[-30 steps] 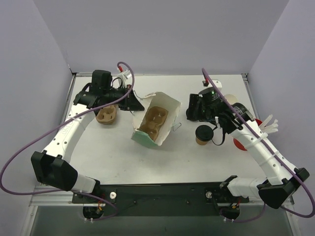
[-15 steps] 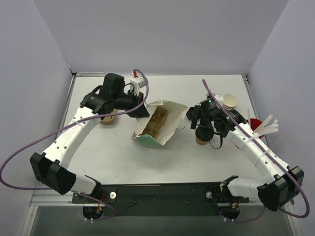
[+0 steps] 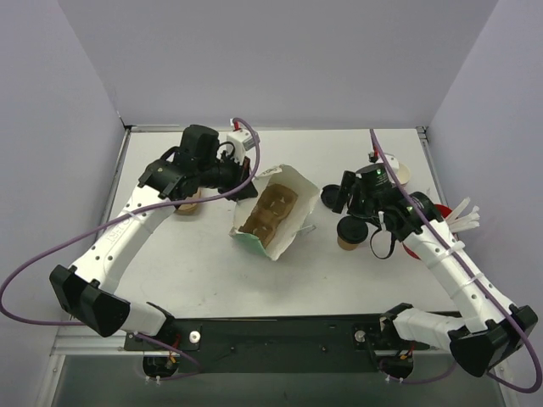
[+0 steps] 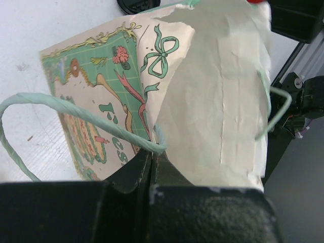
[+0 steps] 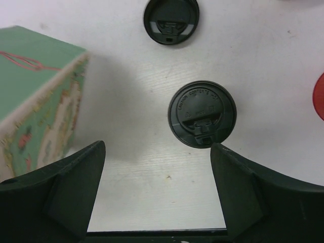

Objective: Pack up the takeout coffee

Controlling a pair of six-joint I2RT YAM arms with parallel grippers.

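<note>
Kraft-brown under a round black plastic lid, the small paper takeout coffee cup (image 3: 350, 231) stands upright on the white table (image 3: 195, 273), right of centre. That is exactly where it stood a second ago, so I take it as untouched. What has changed is everything around it. My right gripper (image 5: 157, 152) has swung in from further back and now hangs above the cup. Its wrist view looks straight down on the lid, and the jaws are spread wide with nothing between them. The lid lies just ahead of the fingertips and closer to one finger than the other. My left gripper (image 4: 152, 169) is pinched tight on the upper rim of the green flower-printed paper gift bag (image 3: 248, 236), beside its mint-green twisted cord handle (image 4: 76, 114). Over the last second it has carried that rim to the right. The bag's cream-lined mouth now gapes wider and faces the cup, near it but not touching. A tan moulded-pulp cup carrier (image 3: 270, 212) already lies inside. I read this as the bag held ready and the pick about to start, with the coffee still outside the bag. Next I would centre the open jaws on the cup, come down and close on the paper wall below the wider lid.
</note>
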